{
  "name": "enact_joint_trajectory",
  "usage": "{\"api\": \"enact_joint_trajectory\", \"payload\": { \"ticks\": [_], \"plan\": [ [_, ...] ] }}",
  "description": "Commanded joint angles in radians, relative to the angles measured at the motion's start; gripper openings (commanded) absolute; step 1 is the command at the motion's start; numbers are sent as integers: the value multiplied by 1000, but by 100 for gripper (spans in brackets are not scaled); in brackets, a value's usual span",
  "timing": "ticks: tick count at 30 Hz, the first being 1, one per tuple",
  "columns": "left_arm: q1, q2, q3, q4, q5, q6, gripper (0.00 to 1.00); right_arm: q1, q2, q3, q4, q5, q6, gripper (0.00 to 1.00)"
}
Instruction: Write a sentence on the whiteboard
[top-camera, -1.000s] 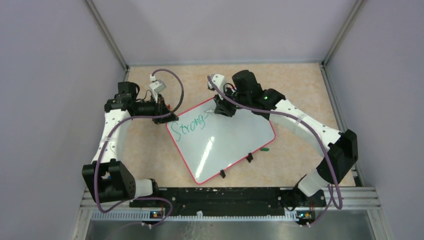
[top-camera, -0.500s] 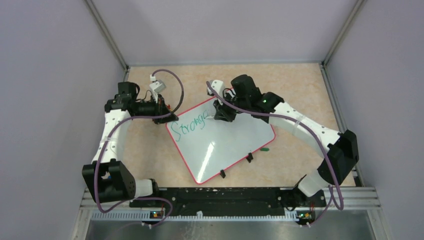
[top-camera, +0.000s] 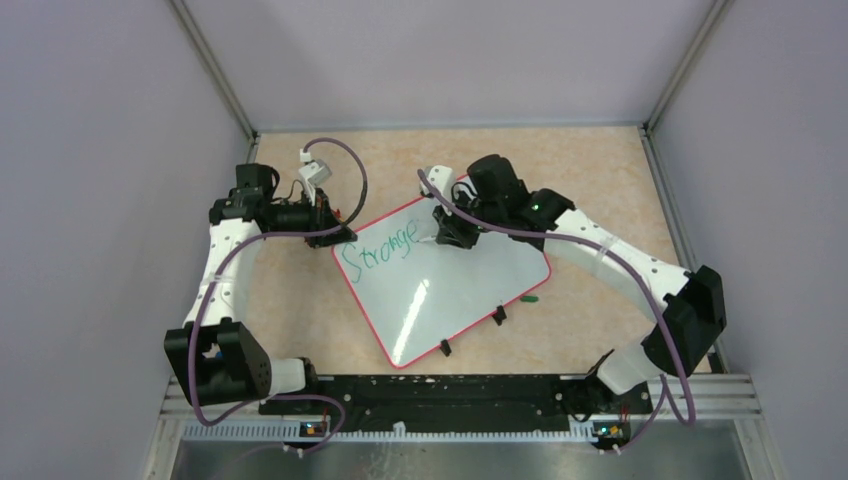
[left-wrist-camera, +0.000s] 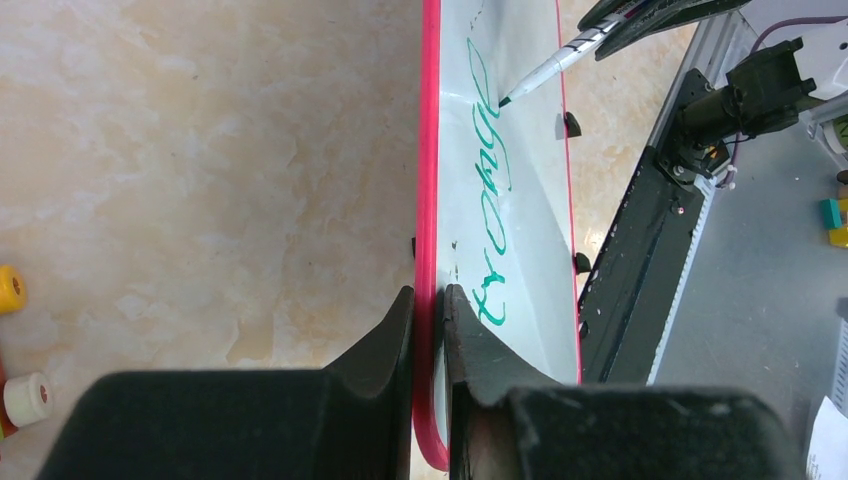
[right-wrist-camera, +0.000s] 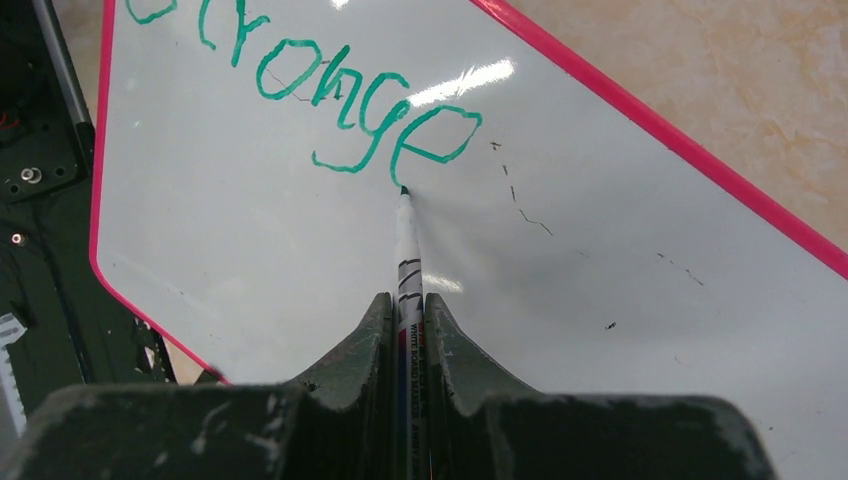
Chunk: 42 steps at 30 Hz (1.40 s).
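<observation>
1. Since a second ago the right claw (top-camera: 450, 228) is travelling slightly down the board. The sentence (top-camera: 381, 245) is growing from "Strong" to "Stronge", while the left claw (top-camera: 335, 232) and the whiteboard (top-camera: 455, 290) are staying put.
2. The whiteboard is held up tilted and skewed above the counter (top-camera: 600, 170) between the two arms, with its black clips (top-camera: 500, 315) pointing toward the arm bases.
3. The right claw is pinching a slim white marker (right-wrist-camera: 408, 250) along its barrel, jaws pressed tight against it. The green tip is touching the board just below the tail of the "e".
4. The left claw is clamping the pink rim (left-wrist-camera: 430, 180) at the board's left corner, with the rim sitting between its two fingers.
5. The board is looking thin, stiff and light. Its glossy face is probably offering little purchase, and it would likely be shifting under pen pressure. The rim near a corner is seeming the sensible place to hold it, clear of the writing.
6. The marker's barrel is looking smooth and narrow, so it may be prone to twisting or creeping between the jaws. A hold low on the barrel with a light touch is appearing safest.
</observation>
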Motion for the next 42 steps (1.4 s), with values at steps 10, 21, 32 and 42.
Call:
{"api": "enact_joint_trajectory", "payload": {
  "ticks": [10, 21, 32, 42],
  "plan": [
    [-19, -34, -9, 28, -23, 22, 0, -39, -37, 100, -9, -12, -20, 0],
    [-24, -30, -5, 27, -21, 22, 0, -43, -6, 120, 1, -18, -31, 0],
    [-24, -34, -9, 28, -26, 23, 0, -43, 35, 134, 16, 14, -46, 0],
    [-24, -36, -11, 27, -28, 23, 0, -53, 14, 94, 9, 44, -50, 0]
  ]
}}
